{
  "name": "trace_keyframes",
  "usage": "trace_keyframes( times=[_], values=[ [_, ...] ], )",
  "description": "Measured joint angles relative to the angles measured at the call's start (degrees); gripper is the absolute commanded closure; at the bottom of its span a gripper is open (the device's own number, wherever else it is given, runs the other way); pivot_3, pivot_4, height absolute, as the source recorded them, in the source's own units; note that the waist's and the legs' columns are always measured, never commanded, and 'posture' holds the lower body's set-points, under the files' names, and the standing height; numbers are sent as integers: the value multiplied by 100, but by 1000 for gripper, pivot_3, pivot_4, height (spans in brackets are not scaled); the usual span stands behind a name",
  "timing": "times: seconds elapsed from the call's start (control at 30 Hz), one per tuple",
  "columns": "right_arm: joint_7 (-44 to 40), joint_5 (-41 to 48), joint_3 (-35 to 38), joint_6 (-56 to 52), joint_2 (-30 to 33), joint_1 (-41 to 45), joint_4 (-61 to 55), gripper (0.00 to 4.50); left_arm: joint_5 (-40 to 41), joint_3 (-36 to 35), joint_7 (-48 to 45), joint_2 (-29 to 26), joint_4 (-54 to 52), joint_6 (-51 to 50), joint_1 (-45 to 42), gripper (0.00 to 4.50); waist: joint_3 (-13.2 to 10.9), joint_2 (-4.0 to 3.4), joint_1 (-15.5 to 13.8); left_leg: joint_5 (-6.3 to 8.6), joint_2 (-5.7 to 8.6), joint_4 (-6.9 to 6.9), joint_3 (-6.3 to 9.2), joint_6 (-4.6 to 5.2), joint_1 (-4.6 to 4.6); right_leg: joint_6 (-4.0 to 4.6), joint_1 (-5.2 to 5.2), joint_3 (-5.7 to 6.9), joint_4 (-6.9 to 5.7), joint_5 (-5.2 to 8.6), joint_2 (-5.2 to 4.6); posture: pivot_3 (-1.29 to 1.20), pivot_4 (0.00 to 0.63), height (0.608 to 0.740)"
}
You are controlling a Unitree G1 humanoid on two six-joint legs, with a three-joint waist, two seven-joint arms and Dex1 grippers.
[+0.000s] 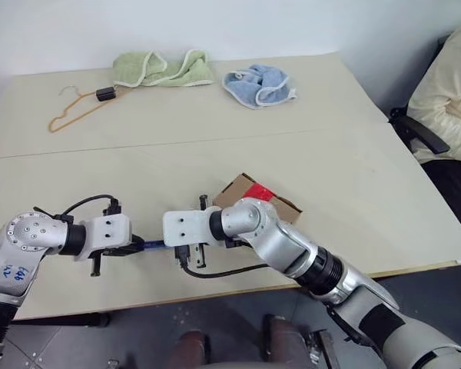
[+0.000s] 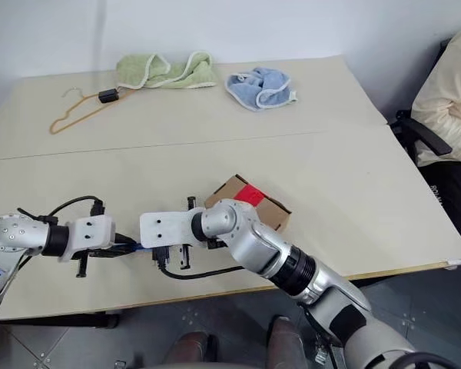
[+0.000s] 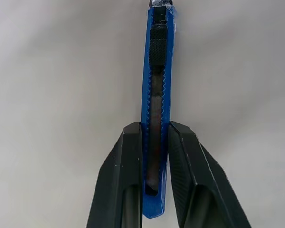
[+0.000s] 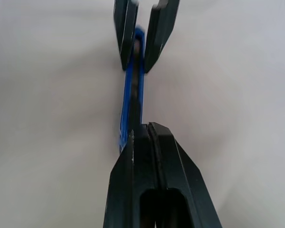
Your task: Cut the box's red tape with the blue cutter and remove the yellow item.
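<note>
Blue cutter (image 3: 154, 109) clenched in left gripper (image 1: 132, 247) jaws, right gripper (image 4: 149, 130) jaws clenched empty at its tip

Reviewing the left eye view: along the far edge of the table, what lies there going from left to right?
Orange wire hanger → light green towel → light blue cloth.

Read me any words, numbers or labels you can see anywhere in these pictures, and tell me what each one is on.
Blue handwritten marks on the left arm's round joint cover: too blurred to read.
The box, its red tape and the blue cutter: no print visible.
No other text or signs can be read.
</note>
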State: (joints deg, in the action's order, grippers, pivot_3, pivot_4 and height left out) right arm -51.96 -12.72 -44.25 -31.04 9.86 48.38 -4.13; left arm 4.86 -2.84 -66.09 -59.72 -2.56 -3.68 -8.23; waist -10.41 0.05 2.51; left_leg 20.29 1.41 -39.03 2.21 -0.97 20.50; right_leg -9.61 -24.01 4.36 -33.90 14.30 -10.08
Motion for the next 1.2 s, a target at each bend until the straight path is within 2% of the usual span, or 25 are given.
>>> trace_keyframes(
  times=[0.3,0.6,1.2],
  values=[
    [57,-212,-199,601,-372,24,737,4474,-2,-86,20,-11,-68,-67,86,4087,-1,-2,32,4,-24,0,-3,-11,-1,14,-4,-1,-3,1,22,0,150,740],
    [45,-299,-243,966,-485,25,1067,4474,-2,-83,53,-10,-119,-151,98,4087,-1,-3,42,4,-25,0,-3,-12,-2,16,-4,-2,-4,1,23,0,150,740],
    [36,-344,-101,1019,-375,122,1108,4474,-21,-2,134,10,-111,-172,-16,4087,-2,-3,37,5,-26,0,-3,-14,-2,17,-5,-3,-4,1,25,0,150,740]
  ],
)
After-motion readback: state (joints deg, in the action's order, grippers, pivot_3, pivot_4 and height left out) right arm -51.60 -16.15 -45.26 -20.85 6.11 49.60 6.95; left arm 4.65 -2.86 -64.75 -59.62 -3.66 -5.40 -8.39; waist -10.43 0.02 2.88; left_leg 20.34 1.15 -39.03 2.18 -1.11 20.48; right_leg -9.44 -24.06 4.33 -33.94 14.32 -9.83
